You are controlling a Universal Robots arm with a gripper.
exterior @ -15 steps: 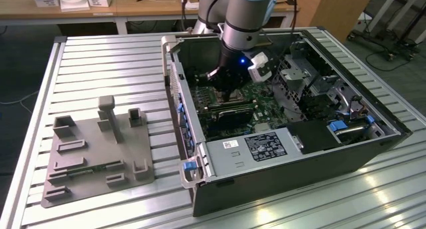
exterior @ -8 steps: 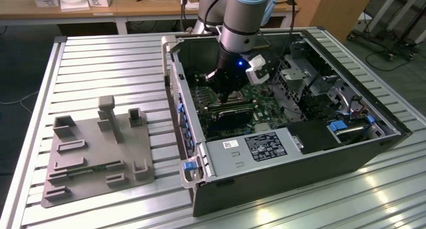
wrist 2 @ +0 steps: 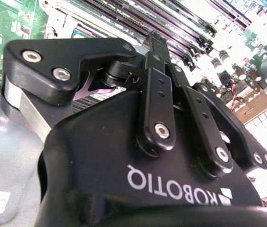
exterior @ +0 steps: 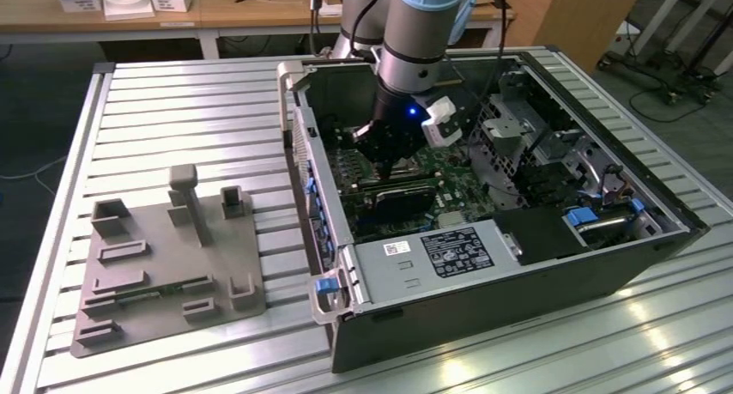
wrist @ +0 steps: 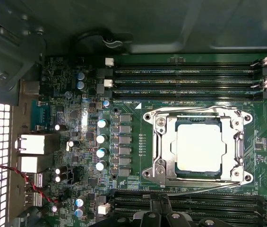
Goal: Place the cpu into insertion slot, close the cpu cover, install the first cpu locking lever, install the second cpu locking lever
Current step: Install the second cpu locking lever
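In the first wrist view the cpu (wrist: 199, 146) lies flat in its socket, pale silver-tan top showing. The cpu cover (wrist: 159, 142) is folded down around it, its open centre framing the chip. A thin wire locking lever (wrist: 194, 187) runs slightly slanted along the socket edge nearest my fingers. Another lever (wrist: 194, 109) lies along the far edge. My gripper (wrist: 161, 215) hovers beside the near lever, holding nothing. In the second wrist view the gripper (wrist 2: 155, 40) looks shut, the fingers meeting at a narrow tip. In the exterior view the gripper (exterior: 396, 158) hangs inside the open computer case (exterior: 343, 325).
Memory slots (wrist: 185, 75) flank the socket on both sides, and a row of capacitors (wrist: 102, 142) stands beside it. A labelled grey box (exterior: 441, 252) fills the case's near corner. A grey fixture plate (exterior: 166, 265) sits on the slatted table at the exterior view's left.
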